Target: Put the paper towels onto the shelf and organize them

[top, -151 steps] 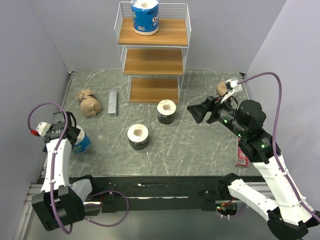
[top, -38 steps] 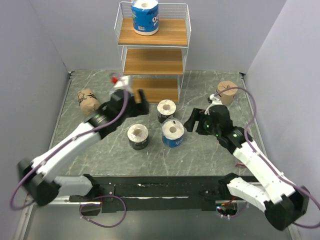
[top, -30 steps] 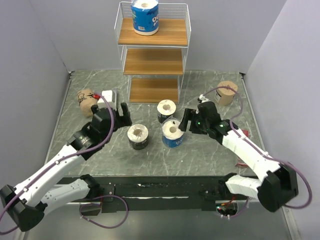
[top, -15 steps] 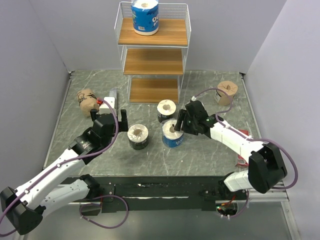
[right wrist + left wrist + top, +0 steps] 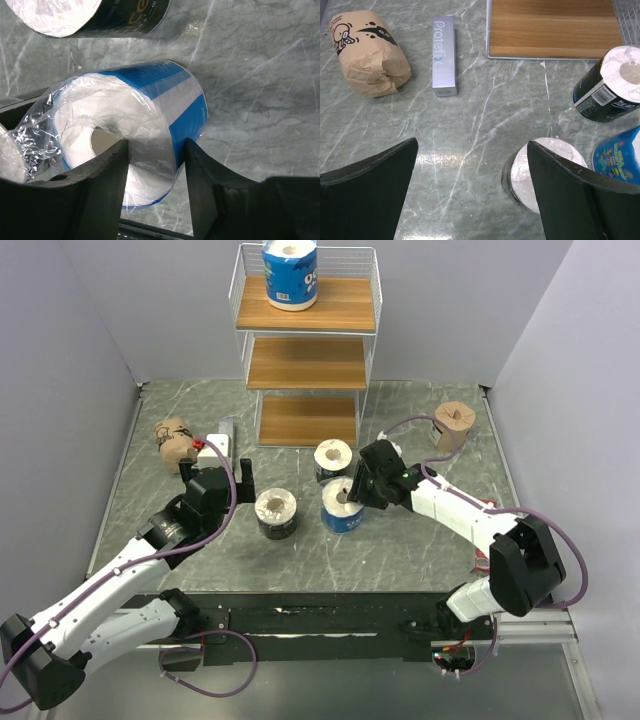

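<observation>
Right gripper (image 5: 156, 150) moves in, pinching blue-and-white wrapped paper-towel roll (image 5: 165, 95) wall, likely for lifting | left gripper (image 5: 472, 145) wide open, empty

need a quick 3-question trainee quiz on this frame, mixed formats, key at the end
1. True or false: a black roll sits on the top tier of the shelf.
2. The right claw is closed on: A) a black roll B) the blue roll on the table C) a kraft roll.
3. What is the left claw holding?
Key: 1 false, it is a blue-and-white roll. 2 B. 3 nothing; it is open.
</observation>
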### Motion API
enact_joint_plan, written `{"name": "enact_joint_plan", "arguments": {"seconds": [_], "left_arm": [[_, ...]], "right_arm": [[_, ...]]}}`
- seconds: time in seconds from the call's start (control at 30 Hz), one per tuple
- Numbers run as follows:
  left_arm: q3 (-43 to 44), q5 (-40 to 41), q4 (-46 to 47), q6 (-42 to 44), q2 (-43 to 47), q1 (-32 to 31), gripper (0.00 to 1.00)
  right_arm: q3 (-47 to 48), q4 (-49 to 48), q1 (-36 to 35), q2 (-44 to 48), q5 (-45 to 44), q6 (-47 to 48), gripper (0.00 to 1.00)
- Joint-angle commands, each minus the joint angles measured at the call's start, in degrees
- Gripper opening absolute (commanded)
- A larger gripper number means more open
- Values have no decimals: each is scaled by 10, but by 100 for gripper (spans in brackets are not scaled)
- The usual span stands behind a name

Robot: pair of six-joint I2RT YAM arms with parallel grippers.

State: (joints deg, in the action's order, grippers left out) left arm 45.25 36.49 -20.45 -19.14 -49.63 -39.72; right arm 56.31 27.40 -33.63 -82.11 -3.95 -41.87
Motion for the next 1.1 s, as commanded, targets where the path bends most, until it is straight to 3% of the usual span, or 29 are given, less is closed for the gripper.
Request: {"name": "enact_joint_plan", "arguments": {"seconds": [0.0, 0.13, 0.37, 0.57, 0.67, 0.9, 1.07], "left_arm": [[19, 20, 6, 2, 13, 1, 96], [20, 30, 3, 3, 15, 0, 96], [16, 39, 8, 8, 31, 0, 96], [17, 54, -2, -1, 40, 0, 96], [14, 39, 2, -3, 47, 1, 96], [14, 24, -3, -12, 51, 1, 96], [13, 18, -1, -13, 54, 0, 97]], "right_arm": [[43, 25, -6, 18, -29, -24, 39], [74, 29, -5, 44, -16, -38, 31], [137, 43, -7, 95, -19, -47, 27], [260, 27, -13, 112, -59, -44, 25], [322, -36, -14, 102, -87, -1, 25], [555, -113, -13, -3, -178, 209, 24], [622, -237, -12, -66, -184, 332, 25]]}}
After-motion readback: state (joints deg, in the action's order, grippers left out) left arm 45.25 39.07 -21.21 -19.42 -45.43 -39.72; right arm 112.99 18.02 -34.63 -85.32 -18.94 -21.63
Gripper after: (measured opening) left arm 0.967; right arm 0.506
